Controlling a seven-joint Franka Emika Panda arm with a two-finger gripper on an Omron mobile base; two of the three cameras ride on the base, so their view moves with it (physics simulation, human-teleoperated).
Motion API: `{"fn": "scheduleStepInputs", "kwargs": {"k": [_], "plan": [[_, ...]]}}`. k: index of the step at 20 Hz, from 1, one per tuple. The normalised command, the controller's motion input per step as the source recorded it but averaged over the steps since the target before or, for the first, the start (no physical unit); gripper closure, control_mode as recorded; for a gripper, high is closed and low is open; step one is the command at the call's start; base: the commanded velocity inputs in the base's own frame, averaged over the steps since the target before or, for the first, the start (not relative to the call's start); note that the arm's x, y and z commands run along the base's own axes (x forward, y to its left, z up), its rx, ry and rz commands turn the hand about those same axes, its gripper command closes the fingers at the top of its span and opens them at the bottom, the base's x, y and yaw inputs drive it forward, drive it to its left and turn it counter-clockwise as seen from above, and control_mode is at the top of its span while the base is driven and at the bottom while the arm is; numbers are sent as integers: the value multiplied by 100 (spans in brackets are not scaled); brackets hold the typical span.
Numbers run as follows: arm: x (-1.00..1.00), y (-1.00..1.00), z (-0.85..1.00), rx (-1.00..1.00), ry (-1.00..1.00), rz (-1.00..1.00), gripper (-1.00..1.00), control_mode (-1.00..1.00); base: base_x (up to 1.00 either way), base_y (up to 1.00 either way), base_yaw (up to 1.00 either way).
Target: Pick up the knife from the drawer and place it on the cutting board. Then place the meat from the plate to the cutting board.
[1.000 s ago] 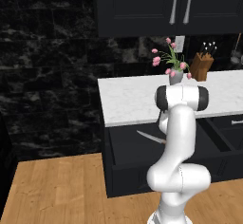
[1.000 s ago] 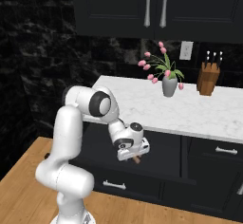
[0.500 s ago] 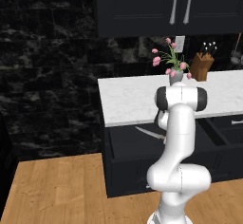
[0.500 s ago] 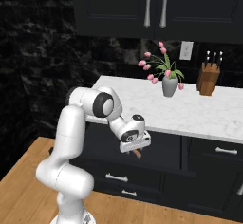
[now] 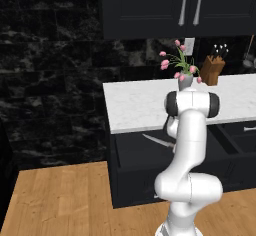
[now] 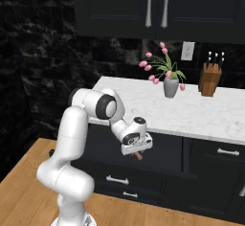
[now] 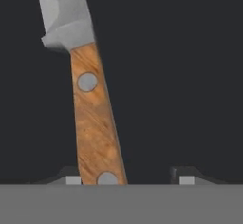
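Gripper (image 7: 126,179) hangs low over the dark inside of the wide black drawer (image 5: 150,152), which stands pulled out under the left end of the white marble counter (image 6: 201,112). Its two dark fingertips (image 7: 185,176) stand apart on either side of the orange-brown wooden handle of the slim silver-bladed knife (image 7: 92,118). The left tip sits right against the handle's edge, while the right tip is well clear of it with dark drawer floor between. The handle is not pinched.

From the left base camera the blade shows as a pale sliver on the drawer floor beside the white arm. From the right base camera a bit of brown handle pokes out beneath the gripper (image 6: 136,148).

On the counter, near its back edge, stand a grey vase of pink tulips (image 6: 170,84) and, further right, a wooden block of black-handled knives (image 6: 209,78). Black wall cabinets with long silver handles (image 6: 155,5) hang above.
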Motion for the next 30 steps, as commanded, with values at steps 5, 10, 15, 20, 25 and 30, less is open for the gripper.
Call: {"fn": "scheduleStepInputs", "kwargs": {"k": [5,10,15,20,25,30], "plan": [[-100,8,-61,0,-19,0,100,-100,0,0,0],[-72,0,-26,0,-14,0,100,-100,0,0,0],[-5,0,63,-1,-2,3,100,-100,0,0,0],[0,0,100,-7,2,20,100,-100,0,0,0],[-7,0,100,-5,0,35,100,-100,0,0,0],[0,-2,100,3,6,35,100,-100,0,0,0]]}}
